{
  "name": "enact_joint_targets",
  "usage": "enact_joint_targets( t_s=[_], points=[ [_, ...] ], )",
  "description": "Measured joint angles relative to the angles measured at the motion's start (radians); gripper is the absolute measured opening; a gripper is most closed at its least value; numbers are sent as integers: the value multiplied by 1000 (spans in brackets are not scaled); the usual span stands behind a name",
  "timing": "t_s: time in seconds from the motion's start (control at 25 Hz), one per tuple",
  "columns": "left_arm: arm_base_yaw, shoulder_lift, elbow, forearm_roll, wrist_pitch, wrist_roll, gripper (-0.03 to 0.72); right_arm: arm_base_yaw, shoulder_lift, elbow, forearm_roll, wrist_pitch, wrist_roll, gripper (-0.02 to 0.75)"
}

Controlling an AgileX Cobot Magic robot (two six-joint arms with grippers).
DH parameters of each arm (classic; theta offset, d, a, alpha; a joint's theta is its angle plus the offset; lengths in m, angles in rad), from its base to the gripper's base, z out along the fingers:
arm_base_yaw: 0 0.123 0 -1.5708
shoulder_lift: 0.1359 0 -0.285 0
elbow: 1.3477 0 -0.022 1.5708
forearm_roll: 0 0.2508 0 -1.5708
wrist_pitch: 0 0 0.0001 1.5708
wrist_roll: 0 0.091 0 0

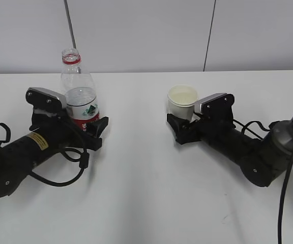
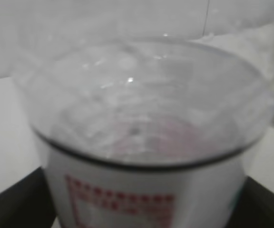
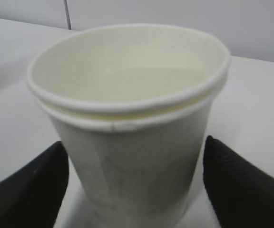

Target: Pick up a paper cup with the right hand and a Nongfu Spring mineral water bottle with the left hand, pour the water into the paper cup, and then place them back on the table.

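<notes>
My left hand lies low, forearm angled in from the left edge, cables looping off it, fingers spread with a gap each side. My right hand reaches in low from the right, wrist camera block on top, fingers parted, not pressing anything.

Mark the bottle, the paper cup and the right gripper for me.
Nongfu Spring mineral water bottle (image 1: 79, 84), exterior view, on the clear body above the label.
Paper cup (image 3: 132, 156), right wrist view, on the front wall below the rolled rim.
Right gripper (image 1: 179, 129), exterior view, midway between its fingertips, by the cup's base.
</notes>
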Motion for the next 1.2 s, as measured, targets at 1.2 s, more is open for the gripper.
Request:
enact_joint_targets(
  t_s=[1.2],
  points=[
    [23, -200, 278, -407, 3, 214, 584, -53, -230, 349, 292, -2, 4, 594]
  ],
)
